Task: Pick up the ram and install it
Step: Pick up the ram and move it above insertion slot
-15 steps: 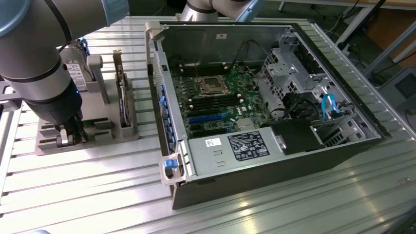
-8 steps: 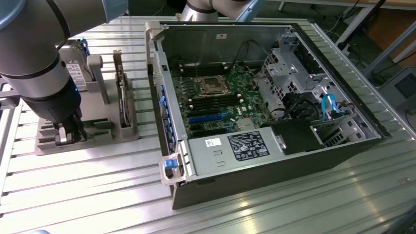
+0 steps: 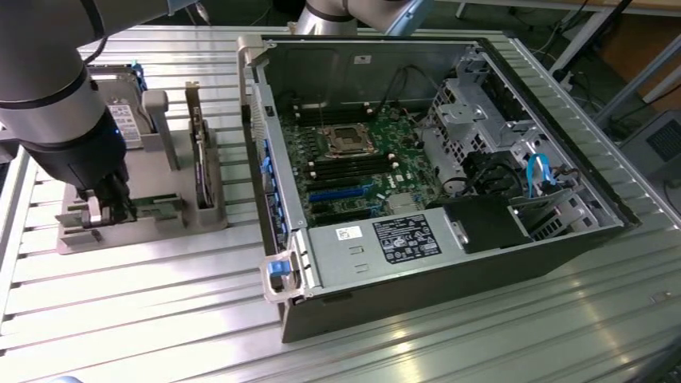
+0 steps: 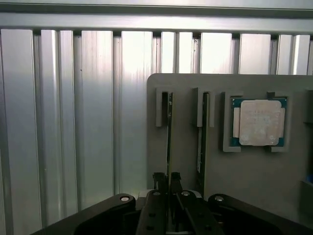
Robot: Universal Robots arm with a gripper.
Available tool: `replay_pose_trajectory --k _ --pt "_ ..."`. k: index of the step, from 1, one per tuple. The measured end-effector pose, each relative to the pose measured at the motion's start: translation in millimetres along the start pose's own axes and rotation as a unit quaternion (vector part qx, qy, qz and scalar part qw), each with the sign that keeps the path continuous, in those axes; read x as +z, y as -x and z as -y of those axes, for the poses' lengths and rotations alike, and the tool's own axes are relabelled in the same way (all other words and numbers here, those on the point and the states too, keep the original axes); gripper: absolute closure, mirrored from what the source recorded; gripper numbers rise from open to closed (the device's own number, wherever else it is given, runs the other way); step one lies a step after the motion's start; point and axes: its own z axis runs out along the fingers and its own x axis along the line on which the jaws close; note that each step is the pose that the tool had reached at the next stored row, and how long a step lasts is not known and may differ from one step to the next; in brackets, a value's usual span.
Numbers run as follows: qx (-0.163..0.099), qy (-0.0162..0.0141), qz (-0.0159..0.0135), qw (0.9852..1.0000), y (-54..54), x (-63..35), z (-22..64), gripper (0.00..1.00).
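Tool (image 4: 167,177) downward, fingers nearly together

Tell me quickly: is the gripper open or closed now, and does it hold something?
Gripper: closed on the ram, which stands in its grey holder.

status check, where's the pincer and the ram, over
Pincer shut on ram stick, stick on edge in gray holder slot. Second stick in next slot, close beside, not touching. CPU seated farther along holder.
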Motion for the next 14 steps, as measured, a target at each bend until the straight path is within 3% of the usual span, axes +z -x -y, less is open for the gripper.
replay_pose_trajectory --k 14 --pt "0.000 -0.0002 0.0138 0.9999 -1.7 -37.9 1.2 0.86"
